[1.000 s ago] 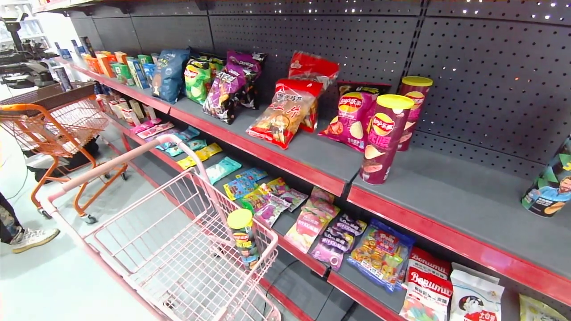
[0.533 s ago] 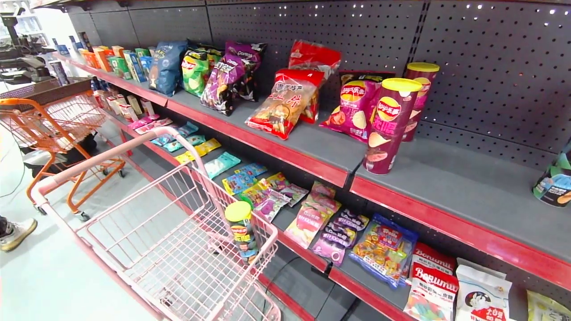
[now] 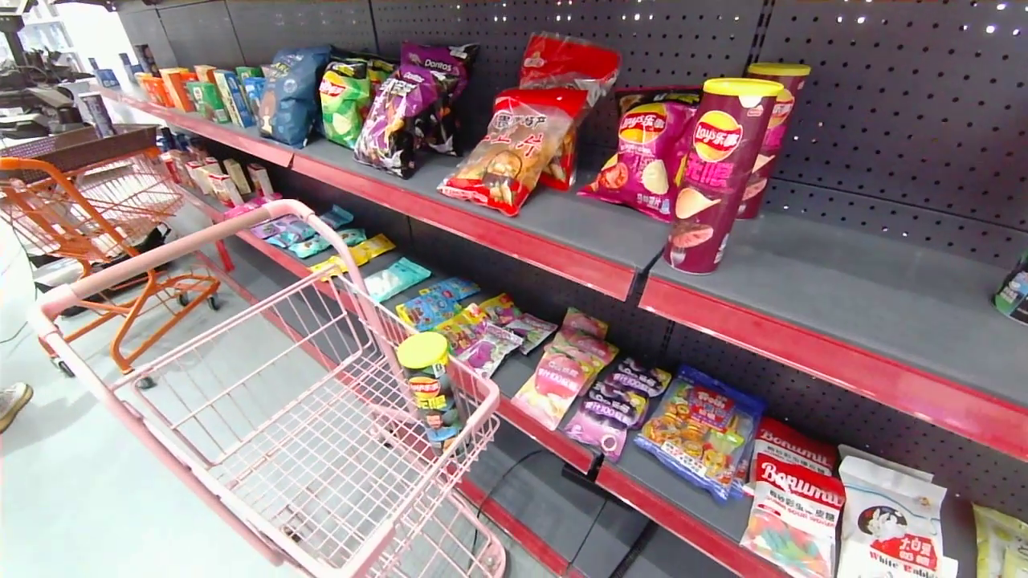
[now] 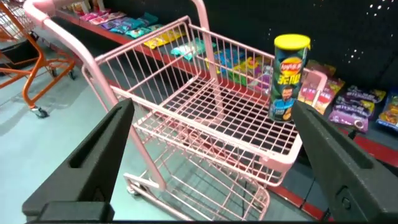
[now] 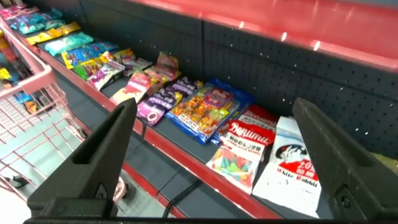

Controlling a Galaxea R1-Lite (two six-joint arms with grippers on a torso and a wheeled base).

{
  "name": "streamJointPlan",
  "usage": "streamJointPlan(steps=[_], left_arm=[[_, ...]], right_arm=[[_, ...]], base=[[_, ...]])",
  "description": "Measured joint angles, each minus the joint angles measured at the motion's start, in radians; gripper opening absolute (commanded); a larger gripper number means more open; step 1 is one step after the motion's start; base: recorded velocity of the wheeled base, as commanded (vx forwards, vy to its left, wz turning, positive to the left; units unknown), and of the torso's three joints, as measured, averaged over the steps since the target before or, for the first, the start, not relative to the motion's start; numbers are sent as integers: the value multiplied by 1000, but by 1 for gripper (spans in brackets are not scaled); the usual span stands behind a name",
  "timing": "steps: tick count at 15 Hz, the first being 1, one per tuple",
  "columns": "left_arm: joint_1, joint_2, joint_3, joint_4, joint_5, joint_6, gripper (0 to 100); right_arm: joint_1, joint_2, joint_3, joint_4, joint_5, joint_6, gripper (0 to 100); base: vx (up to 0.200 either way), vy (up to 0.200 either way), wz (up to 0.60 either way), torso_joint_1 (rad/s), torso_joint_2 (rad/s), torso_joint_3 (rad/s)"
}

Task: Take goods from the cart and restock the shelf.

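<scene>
A pink wire cart (image 3: 201,249) stands in front of the shelf (image 3: 803,305). In its near corner by the shelf stands one upright chip can (image 3: 426,393) with a yellow lid. In the left wrist view my left gripper (image 4: 211,106) is open above the cart (image 4: 93,56), with the chip can (image 4: 289,78) standing ahead near one finger. My right gripper (image 5: 212,102) is open with nothing in it, over the lower shelf's snack bags (image 5: 205,112). Two maroon chip cans (image 3: 715,177) stand on the upper shelf, with bare grey shelf to their right.
Chip bags (image 3: 514,152) and boxes (image 3: 209,92) line the upper shelf to the left. Candy packs (image 3: 562,385) cover the lower shelf. A green can (image 3: 1013,293) is at the far right edge. An orange cart (image 3: 104,209) stands beyond the pink one on the grey floor (image 3: 48,498).
The whole head view has shifted, with the shelf goods now higher in the picture, so the camera moved. The can in the cart and the shelf goods have kept their places.
</scene>
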State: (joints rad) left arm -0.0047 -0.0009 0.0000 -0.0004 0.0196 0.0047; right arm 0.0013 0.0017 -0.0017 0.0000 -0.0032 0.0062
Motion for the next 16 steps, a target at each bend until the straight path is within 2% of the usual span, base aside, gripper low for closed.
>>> streamJointPlan(steps=[3,7,8,9,11,12,14,16], left_arm=[[0,0,0,2,-1,-1,100],[0,3,-12,0,-13,-14,100],[-4,14,-46,-5,-14,-24,100],[-10,43,-104,-6,-15,-51,100],[-22,170,-262,-14,-14,-111,100],[-28,280,-345,-25,-15,-130,100],[-39,524,-441,-110,-27,-134,100],[-49,799,-467,-283,-72,-134,100]], right_arm=[[0,0,0,1,0,-1,100],[0,0,0,0,0,-7,100],[0,0,0,0,0,-7,100],[0,0,0,0,0,-7,100],[0,0,0,0,0,-7,100],[0,0,0,0,0,-5,100],[0,0,0,0,0,-6,100],[0,0,0,0,0,-6,100]], base=[[0,0,0,-155,471,307],[0,0,0,-36,117,74],[0,0,0,0,0,0],[0,0,0,0,0,0],[0,0,0,0,0,0],[0,0,0,0,0,0],[0,0,0,0,0,0],[0,0,0,0,0,0]])
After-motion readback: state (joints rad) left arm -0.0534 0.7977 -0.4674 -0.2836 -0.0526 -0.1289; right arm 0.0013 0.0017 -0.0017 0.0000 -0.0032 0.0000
